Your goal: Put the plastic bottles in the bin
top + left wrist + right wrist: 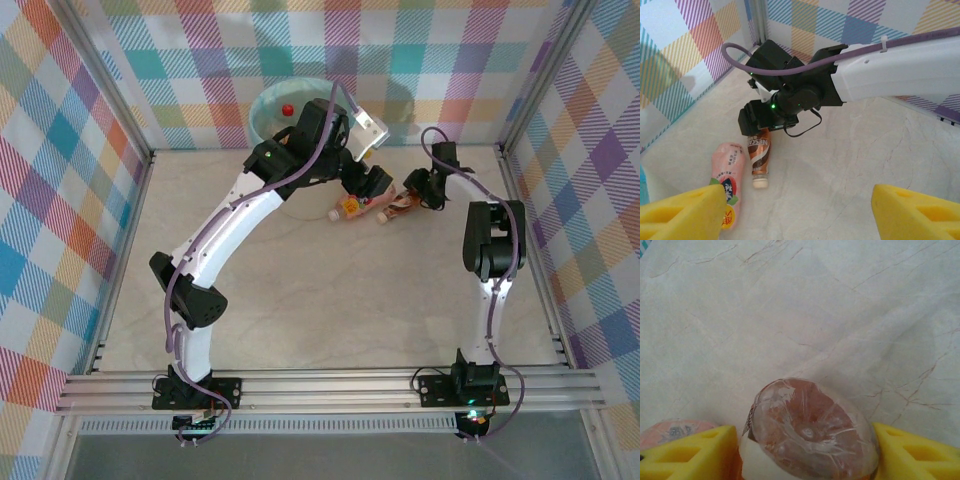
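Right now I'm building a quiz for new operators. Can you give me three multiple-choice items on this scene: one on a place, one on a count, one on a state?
1. Where is the brown bottle?
A. upright at the near edge
B. lying on the table, between the right gripper fingers
C. balanced on the left arm

2. How many bottles lie on the table?
A. none
B. two
C. five

3. How does the left gripper stand?
A. open, holding nothing
B. shut on a bottle
C. shut on a cable

Key: B, yellow fingers flank its base; B, the brown one and the pink bottle lie side by side; A, its fingers stand wide apart with nothing between.
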Controlling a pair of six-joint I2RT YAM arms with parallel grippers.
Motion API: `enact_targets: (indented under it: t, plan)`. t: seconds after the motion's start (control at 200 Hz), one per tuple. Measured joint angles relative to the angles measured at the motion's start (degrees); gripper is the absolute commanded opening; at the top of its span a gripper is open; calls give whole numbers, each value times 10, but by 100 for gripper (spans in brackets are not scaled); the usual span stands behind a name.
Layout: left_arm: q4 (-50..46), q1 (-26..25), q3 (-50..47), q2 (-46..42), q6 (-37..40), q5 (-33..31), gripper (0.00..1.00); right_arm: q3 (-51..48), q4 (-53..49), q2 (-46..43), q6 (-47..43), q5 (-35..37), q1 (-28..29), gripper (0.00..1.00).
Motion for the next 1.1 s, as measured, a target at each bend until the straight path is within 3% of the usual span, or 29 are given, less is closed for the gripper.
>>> enact_targets:
  t: [0.285,0.585,0.815,1.1]
  plan:
    - [1,0,0,0,2,-29,77,-24,0,-39,-17,-10,-3,61]
    - [13,5,1,-3,-12,-94,77,-105,-1,-262,-66,14,10,60]
    - [50,41,-5,-37,-76,-140,76,-105,-21,-370,-149,82,109,60]
    - [135,97,-109,-139,-137,-193,78,-7,-18,-400,-276,161,222,58]
